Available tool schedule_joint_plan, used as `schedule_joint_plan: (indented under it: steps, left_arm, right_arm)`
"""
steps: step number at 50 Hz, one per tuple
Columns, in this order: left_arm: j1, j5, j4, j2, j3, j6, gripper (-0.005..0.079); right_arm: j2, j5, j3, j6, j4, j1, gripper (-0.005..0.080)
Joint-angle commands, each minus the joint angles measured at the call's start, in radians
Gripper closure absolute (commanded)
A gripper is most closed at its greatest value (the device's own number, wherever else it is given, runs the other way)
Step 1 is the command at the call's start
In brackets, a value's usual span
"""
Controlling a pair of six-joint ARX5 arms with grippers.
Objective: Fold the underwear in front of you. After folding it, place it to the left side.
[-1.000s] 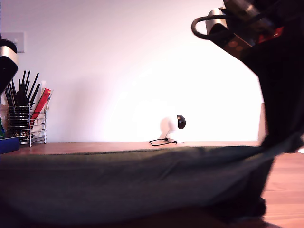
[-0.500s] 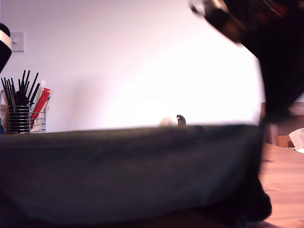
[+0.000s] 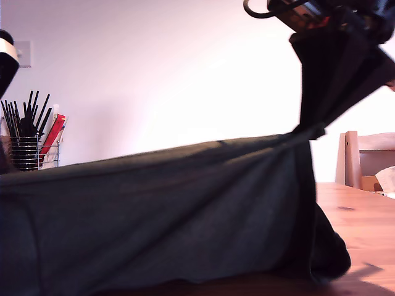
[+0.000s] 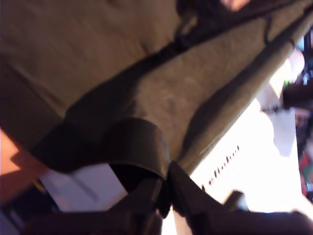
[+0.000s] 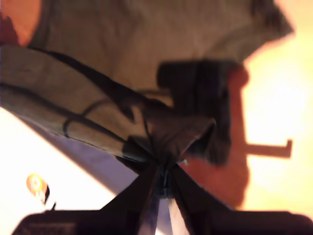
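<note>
The dark olive underwear fills the lower exterior view, stretched wide, its edge rising toward the exterior view's right. There an arm holds a pinch of it high above the table. Part of another arm shows at the exterior view's left edge. The wrist views do not settle which arm is which. My first gripper is shut on a dark folded band of the underwear. My second gripper is shut on a bunched corner of the underwear, with the wooden table below.
A wire holder of black utensils stands at the back on the exterior view's left. A wooden chair back sits at that view's right, behind the table. A wall switch is high on the left.
The arm at the exterior view's right has raised its end of the cloth and moved left. The cloth's edge now slopes up and hides the small white camera seen earlier.
</note>
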Motion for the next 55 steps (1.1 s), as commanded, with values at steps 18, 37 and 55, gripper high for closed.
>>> schedule_joint_plan:
  steps: [18,37,55]
  left_arm:
    - [0.092,0.000,0.090,0.003,-0.009,0.003,0.0762]
    - [0.114,-0.029,0.211,0.003,-0.009,-0.009,0.0762]
    - [0.115,-0.059,0.330,0.003,-0.009,-0.049,0.0762]
  right_arm:
    - [0.087,0.053,0.019,-0.007,0.128,-0.018,0.0763]
    - [0.143,0.052,0.087,-0.024,0.169,-0.068,0.0763]
    - [0.214,0.050,0.098,-0.026,0.265,-0.068,0.0763]
